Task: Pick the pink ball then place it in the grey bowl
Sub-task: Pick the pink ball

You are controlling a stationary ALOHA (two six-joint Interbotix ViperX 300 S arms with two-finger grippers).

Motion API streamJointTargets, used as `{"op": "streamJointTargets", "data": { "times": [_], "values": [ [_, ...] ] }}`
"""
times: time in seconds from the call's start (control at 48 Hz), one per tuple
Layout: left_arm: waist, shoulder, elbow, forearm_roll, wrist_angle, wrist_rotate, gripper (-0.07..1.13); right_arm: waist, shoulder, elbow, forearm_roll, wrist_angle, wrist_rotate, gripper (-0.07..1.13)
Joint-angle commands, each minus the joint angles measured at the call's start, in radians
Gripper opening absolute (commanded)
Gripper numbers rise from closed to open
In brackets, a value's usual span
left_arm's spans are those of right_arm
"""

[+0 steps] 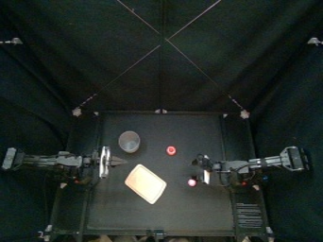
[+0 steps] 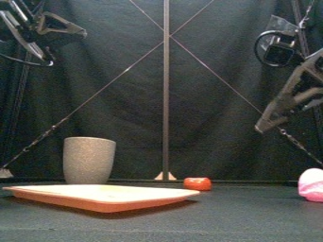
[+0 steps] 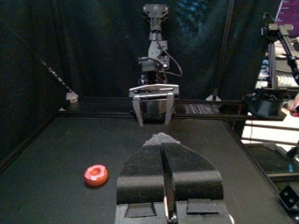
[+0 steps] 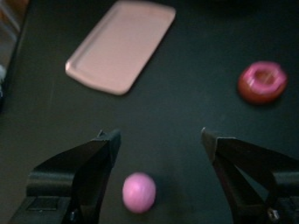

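Note:
The pink ball [image 4: 138,191] lies on the black table between the open jaws of my right gripper [image 4: 158,140], which hangs above it without touching. From above, the ball [image 1: 192,181] sits just ahead of that gripper [image 1: 201,171], right of centre. It shows at the far right in the front view [image 2: 312,185]. The tall grey speckled cup [image 1: 130,141] stands upright at the back left [image 2: 89,160]. My left gripper [image 3: 167,144] rests at the table's left side [image 1: 110,166], shut and holding nothing.
A flat pink tray [image 1: 146,182] lies front-centre, left of the ball [image 4: 121,45] [image 2: 101,196]. A small red toy [image 1: 172,149] sits near mid-table behind the ball [image 4: 263,81] [image 3: 96,175] [image 2: 197,183].

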Motion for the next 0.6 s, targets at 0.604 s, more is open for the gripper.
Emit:
{"op": "streamJointTargets", "data": {
  "times": [0.604],
  "values": [
    [0.014,0.006,-0.008,0.0,-0.011,-0.002,0.03,0.097,0.339,-0.176,0.003,0.334,0.009,1.04]
  ]
}}
